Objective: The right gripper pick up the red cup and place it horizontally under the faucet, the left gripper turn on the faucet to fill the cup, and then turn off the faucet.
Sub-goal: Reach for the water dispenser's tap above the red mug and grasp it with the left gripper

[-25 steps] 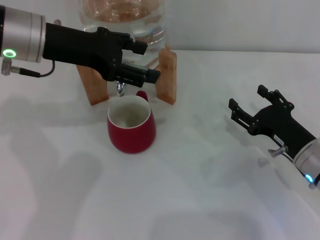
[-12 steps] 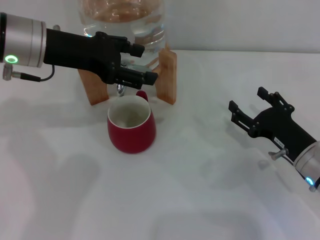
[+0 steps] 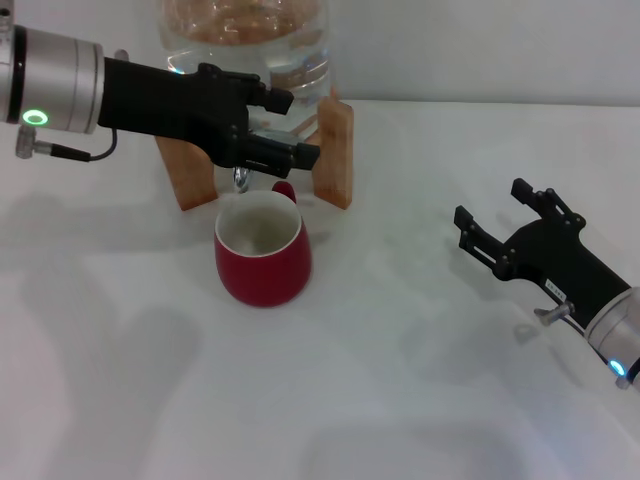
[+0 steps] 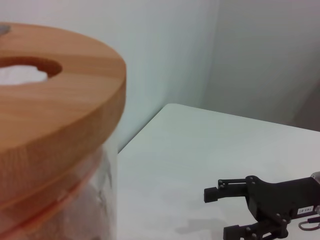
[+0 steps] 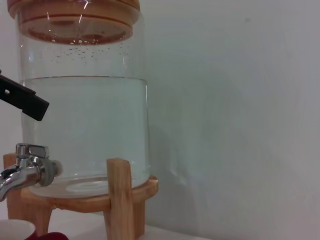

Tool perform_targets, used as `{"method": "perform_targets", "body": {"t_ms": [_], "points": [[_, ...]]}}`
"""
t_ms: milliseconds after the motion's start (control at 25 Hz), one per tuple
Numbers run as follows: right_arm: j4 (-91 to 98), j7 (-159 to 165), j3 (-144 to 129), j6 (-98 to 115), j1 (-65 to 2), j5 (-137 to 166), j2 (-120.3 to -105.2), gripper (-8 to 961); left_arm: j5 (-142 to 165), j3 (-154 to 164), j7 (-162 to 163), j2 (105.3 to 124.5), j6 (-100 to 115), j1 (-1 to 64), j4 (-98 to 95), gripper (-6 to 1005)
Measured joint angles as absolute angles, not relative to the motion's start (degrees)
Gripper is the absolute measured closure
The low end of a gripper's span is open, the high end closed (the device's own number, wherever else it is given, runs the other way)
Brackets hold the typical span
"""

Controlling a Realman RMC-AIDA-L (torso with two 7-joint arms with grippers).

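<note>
The red cup stands upright on the white table, mouth up, directly below the faucet's spout. My left gripper reaches in from the left at faucet height, open, with one finger above the tap and one in front of it. In the right wrist view the chrome faucet shows, with a black fingertip of the left gripper above it and apart from it. My right gripper is open and holds nothing, well to the right of the cup.
The clear water jar sits on a wooden stand at the back of the table. Its wooden lid fills only the left part of the left wrist view, where the right gripper shows farther off. A wall is close behind.
The left gripper has shifted slightly right at the faucet. The right gripper has edged a little left. The cup has not moved.
</note>
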State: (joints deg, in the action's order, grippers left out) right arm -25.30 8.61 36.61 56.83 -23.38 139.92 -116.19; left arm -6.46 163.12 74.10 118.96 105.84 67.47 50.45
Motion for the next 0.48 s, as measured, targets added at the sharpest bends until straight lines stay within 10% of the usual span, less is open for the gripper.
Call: {"method": "perform_targets", "body": {"t_ms": [480], "points": [[-25.32,8.61,36.47,56.87,-23.28,139.92,-116.19,121,-5.08,163.13,74.09,118.97,103.19,68.32,47.6,113]]}}
